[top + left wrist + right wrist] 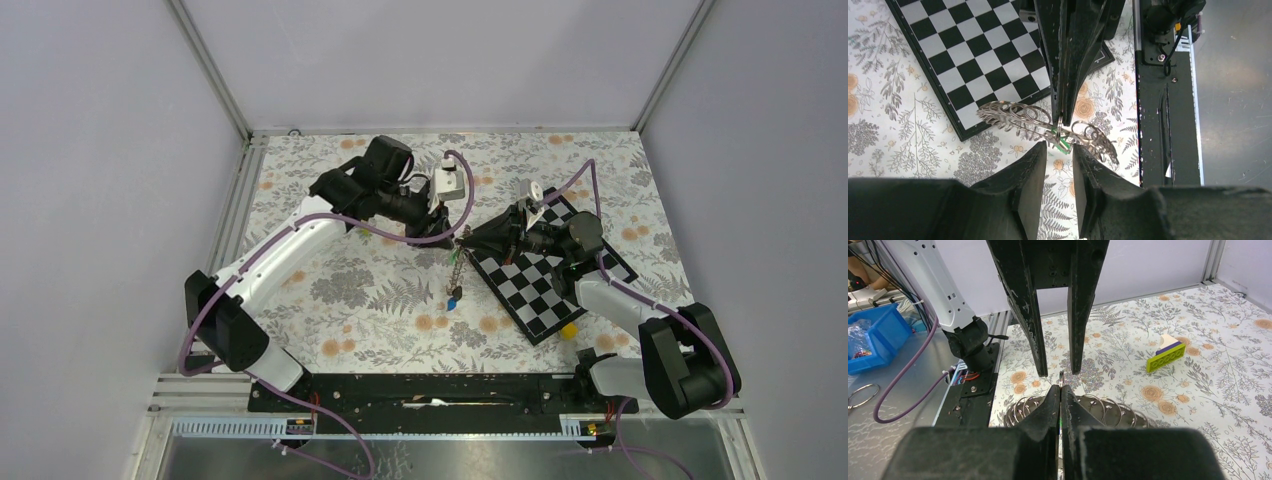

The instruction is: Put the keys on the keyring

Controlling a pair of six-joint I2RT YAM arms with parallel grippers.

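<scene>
1. The right tool (1060, 392) is clenched on the keyring (1013, 116), pinching 1 loop and holding the chain above the desk (380, 300), beside the checkerboard (973, 55).
2. The left tool (1059, 150) is released, its jaws apart around that loop.
3. A green key (1063, 145) shows just under the pinch; whether it is fully threaded I cannot tell.
4. This looks like a handover from the right tool to the left. The next move likely calls for the left tool to close on the keyring and the right tool to let go.

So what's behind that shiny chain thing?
Behind the keyring: the flowery table and the checkerboard's corner. A green key peeks out; the right gripper covers the keyring's middle.
</scene>
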